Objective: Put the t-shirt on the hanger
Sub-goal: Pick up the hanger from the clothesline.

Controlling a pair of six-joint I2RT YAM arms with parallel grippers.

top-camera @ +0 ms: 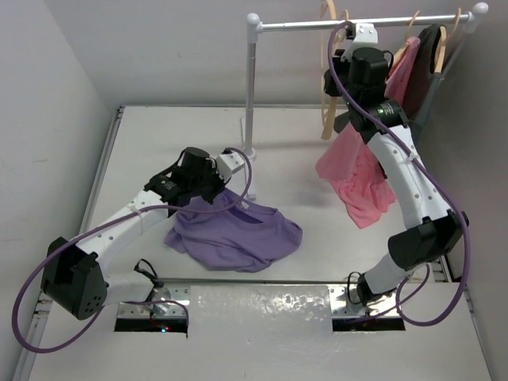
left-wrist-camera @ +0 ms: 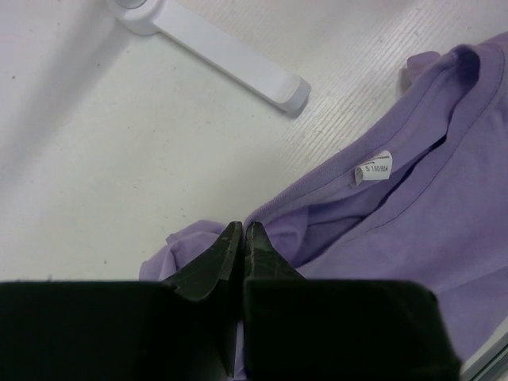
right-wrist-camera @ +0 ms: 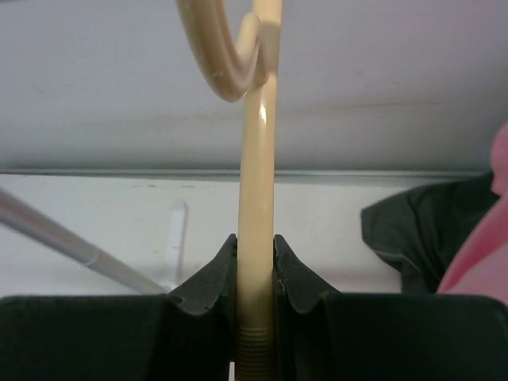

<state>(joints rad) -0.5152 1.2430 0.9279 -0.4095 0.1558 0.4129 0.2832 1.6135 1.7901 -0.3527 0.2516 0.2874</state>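
Note:
The lavender t-shirt (top-camera: 238, 234) lies crumpled on the table in front of the left arm; the left wrist view shows its collar and white label (left-wrist-camera: 429, 206). My left gripper (top-camera: 209, 190) (left-wrist-camera: 243, 226) sits at the shirt's far edge. Its jaws are pressed together on a bunched fold of the cloth. The tan wooden hanger (top-camera: 327, 111) hangs from the rail at the back. My right gripper (top-camera: 336, 75) (right-wrist-camera: 255, 238) is shut on one of the hanger's thin arms (right-wrist-camera: 258, 159), which runs up between the fingers to a curved piece above.
A white rack with a metal rail (top-camera: 357, 24) and an upright post (top-camera: 251, 87) stands at the back; its foot (left-wrist-camera: 230, 59) lies just beyond the shirt. A pink garment (top-camera: 357, 175) and a dark grey garment (top-camera: 429, 63) hang right of the hanger.

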